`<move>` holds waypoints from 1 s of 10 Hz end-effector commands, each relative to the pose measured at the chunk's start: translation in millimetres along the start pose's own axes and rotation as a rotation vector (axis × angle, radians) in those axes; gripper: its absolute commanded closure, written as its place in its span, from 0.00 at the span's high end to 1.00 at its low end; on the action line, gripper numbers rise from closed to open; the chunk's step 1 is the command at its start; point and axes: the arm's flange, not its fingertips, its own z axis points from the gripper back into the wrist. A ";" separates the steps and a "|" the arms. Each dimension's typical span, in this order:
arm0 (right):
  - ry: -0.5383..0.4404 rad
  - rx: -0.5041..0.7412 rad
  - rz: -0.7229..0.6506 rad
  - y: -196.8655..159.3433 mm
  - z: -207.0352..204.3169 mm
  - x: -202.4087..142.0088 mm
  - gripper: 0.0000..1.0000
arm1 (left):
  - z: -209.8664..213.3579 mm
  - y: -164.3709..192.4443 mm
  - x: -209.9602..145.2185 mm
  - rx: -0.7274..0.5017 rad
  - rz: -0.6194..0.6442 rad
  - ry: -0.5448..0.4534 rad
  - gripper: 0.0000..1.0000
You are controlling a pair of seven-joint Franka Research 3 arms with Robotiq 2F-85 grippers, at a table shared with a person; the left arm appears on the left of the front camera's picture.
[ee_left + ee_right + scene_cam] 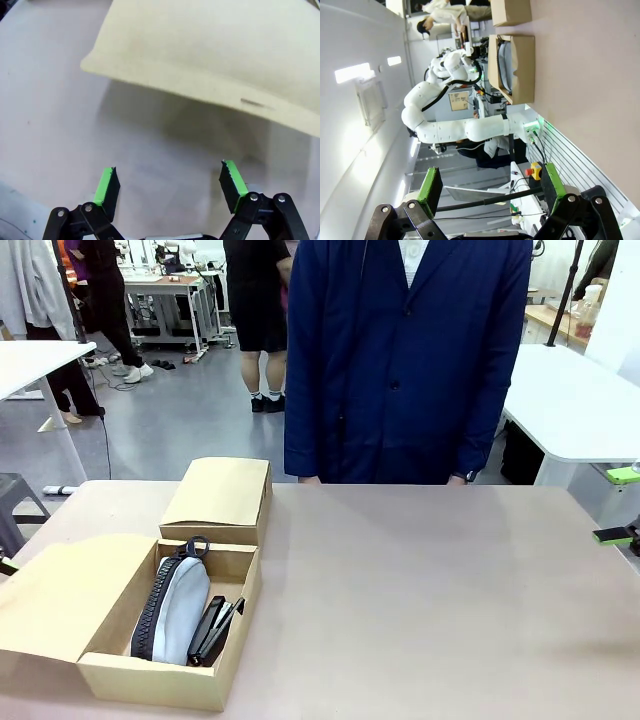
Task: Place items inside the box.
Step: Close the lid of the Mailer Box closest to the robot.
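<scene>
We see the larger shallow brown cardboard box at the near left of the pale desk, its wide lid flap lying open to the left. Inside it rest the grey zip pouch with a dark zipper edge and, against its right side, a black stapler; a slim pen may lie on the stapler, but we cannot tell for sure. The smaller brown cardboard box sits closed just behind. A person in a navy coat stands at the far edge.

Our left gripper hovers over bare desk beside the lid flap, its fingers apart and empty. Our right gripper also has its fingers spread with nothing between them, well off the desk.

We judge the packing largely done. The risk now lies with the left fingers: moving toward the flap, they could catch its edge and drag the light box, shifting the contents.
</scene>
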 end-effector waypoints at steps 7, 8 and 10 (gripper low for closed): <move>0.000 -0.014 0.013 0.2 1.3 -1.3 1.00 | -28.9 -8.2 10.7 -0.099 -0.024 -0.073 1.00; 0.000 -0.014 0.013 0.2 1.3 -1.3 1.00 | -31.1 -8.9 14.3 -0.120 -0.028 -0.103 1.00; 0.000 -0.014 0.013 0.2 1.3 -1.3 1.00 | -23.8 -7.7 20.1 -0.153 -0.026 -0.188 1.00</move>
